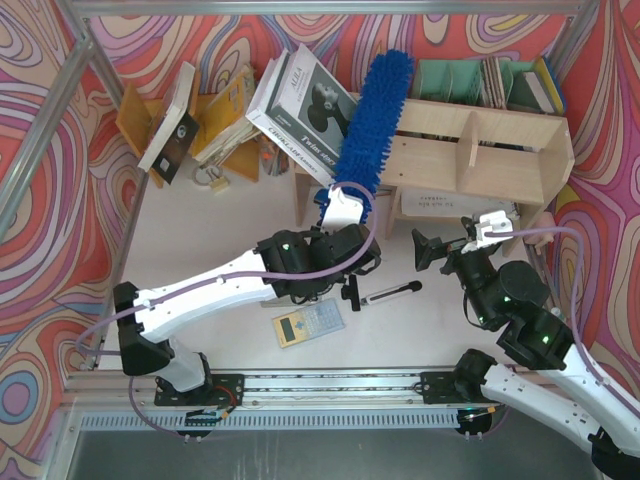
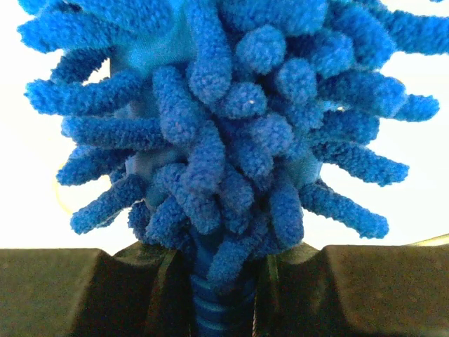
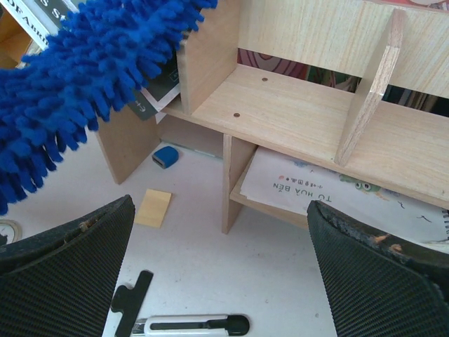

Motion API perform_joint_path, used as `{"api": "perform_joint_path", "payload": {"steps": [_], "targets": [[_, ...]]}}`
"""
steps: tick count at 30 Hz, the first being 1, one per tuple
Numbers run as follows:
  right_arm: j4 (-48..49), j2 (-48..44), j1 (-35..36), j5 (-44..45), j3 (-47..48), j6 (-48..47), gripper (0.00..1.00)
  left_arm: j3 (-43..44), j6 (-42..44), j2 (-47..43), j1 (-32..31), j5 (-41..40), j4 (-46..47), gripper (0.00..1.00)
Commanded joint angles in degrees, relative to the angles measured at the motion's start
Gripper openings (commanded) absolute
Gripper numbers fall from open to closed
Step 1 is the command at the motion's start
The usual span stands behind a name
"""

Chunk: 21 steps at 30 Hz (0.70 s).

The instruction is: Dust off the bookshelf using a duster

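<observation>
Left hand [image 2: 221, 284] clamped on duster [image 1: 372, 115] handle — fluff by the bookshelf [image 1: 505, 165], right hand [image 3: 221, 274] wide open, empty

The bookshelf [image 3: 302, 105] has its upper tier open at the front, between left wall and upright divider [image 3: 370, 84]. A booklet [image 3: 330, 193] fills the lower bay. The duster [image 3: 91, 63] slants across the left end; a slim tool [image 3: 189, 325] lies on the counter [image 3: 210, 274] before it.

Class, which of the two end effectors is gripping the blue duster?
The left end effector, shut on the handle of the duster; the right end effector is open and empty, facing the bookshelf.
</observation>
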Motion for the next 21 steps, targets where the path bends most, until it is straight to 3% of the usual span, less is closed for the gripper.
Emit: {"api": "perform_joint_path", "payload": {"steps": [1,7,12,17,21], "targets": [[2.47,-0.82,0.0,-0.23,-0.35,-0.45,0.99,6.99,1.81,0.31,0.18,-0.7,-4.77,0.0],[2.53,-1.33,-0.04,0.18,-0.51,-0.53,0.99,7.55,0.75,-0.45,0.11,-4.8,-7.95,0.0],[2.68,-0.85,-0.02,0.01,-0.56,-0.65,0.99,-0.09,5.98,-5.8,-4.78,-17.39,-2.81,0.0],[2.56,-0.39,-0.05,-0.17,-0.39,-0.65,0.99,-12.31,15.58,-15.87,-8.17,-24.17,10.5,0.0],[2.52,-0.51,0.0,-0.12,-0.44,-0.53,0.99,-28.71,28.57,-28.66,-8.22,-25.97,33.08,0.0]]}}
